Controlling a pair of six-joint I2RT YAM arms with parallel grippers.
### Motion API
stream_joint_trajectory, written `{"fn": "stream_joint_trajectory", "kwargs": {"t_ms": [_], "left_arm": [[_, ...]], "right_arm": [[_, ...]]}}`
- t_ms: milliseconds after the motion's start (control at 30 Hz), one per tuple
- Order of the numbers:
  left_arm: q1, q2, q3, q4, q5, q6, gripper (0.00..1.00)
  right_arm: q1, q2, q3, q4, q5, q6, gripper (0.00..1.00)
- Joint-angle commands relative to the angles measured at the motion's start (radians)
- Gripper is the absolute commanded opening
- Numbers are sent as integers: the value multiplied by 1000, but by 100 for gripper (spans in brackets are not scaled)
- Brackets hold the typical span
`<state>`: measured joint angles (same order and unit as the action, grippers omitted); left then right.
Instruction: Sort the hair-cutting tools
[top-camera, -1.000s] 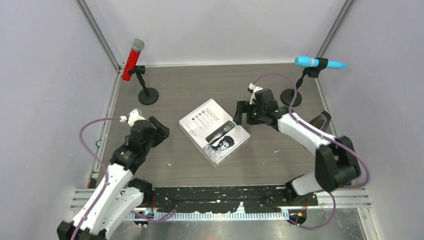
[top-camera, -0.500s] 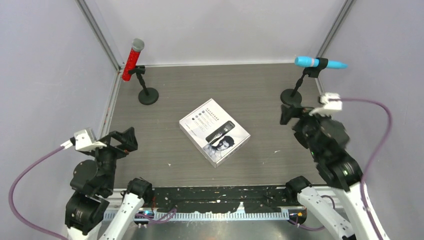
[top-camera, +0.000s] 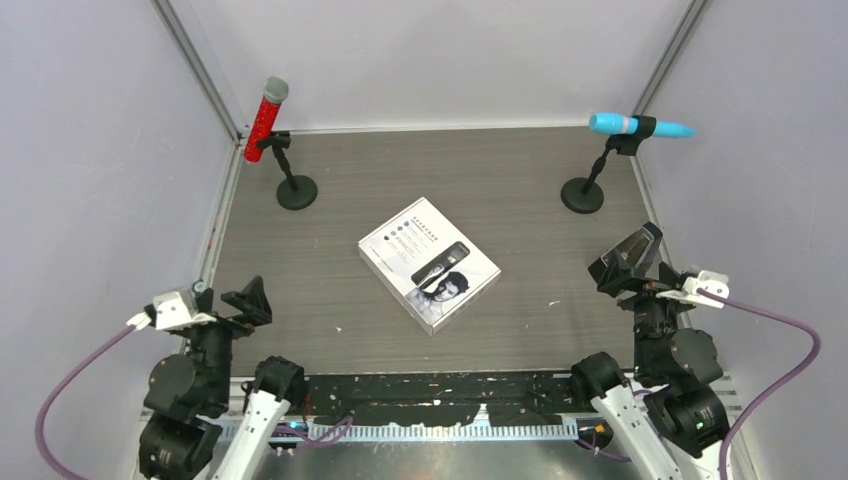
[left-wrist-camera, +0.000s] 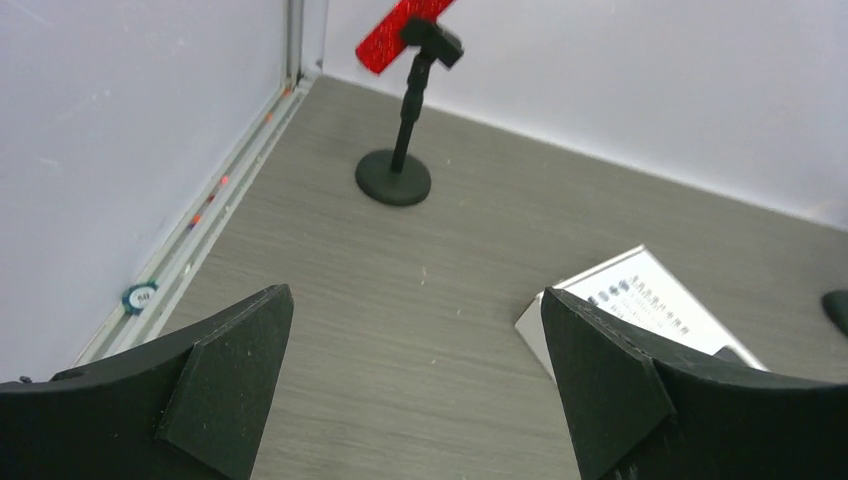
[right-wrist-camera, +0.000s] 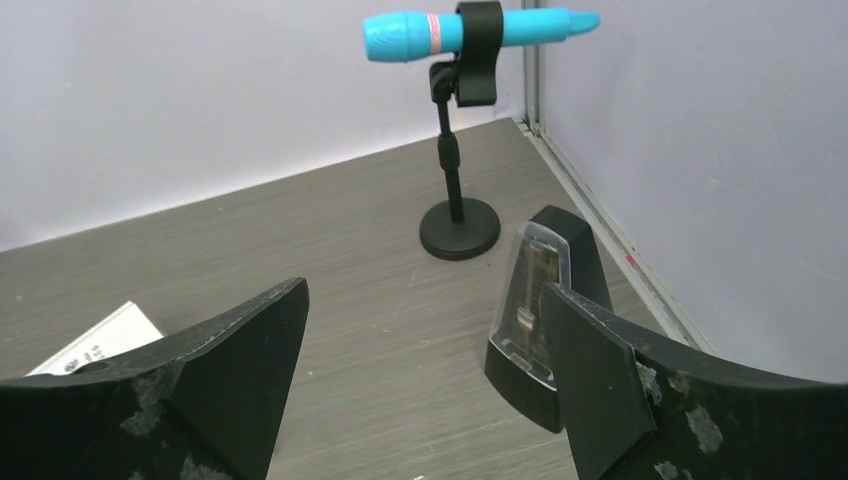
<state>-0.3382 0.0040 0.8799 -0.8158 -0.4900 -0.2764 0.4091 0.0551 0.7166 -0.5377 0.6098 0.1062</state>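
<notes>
Grey tabletop (top-camera: 500, 190): white box (top-camera: 430, 264) (lid closed).

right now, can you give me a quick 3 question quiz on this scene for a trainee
1. True or false: the left fingers and right fingers are open and hold nothing.
2. What lies in the middle of the overhead view? A) towel B) white box C) bowl
3. Fill in: the microphone at the far right corner is coloured ____.
Key: 1 true; 2 B; 3 blue.
</notes>
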Motion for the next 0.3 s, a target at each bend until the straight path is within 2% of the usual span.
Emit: {"fn": "stream_joint_trajectory", "kwargs": {"t_ms": [0, 267], "left_arm": [[4, -145, -79, 43, -10, 26, 100], [4, -214, -165, 86, -44, 29, 100]], "right_arm": [[-1, -74, -63, 78, 68, -41, 96], [-1, -145, -114, 102, 75, -36, 96]]}}
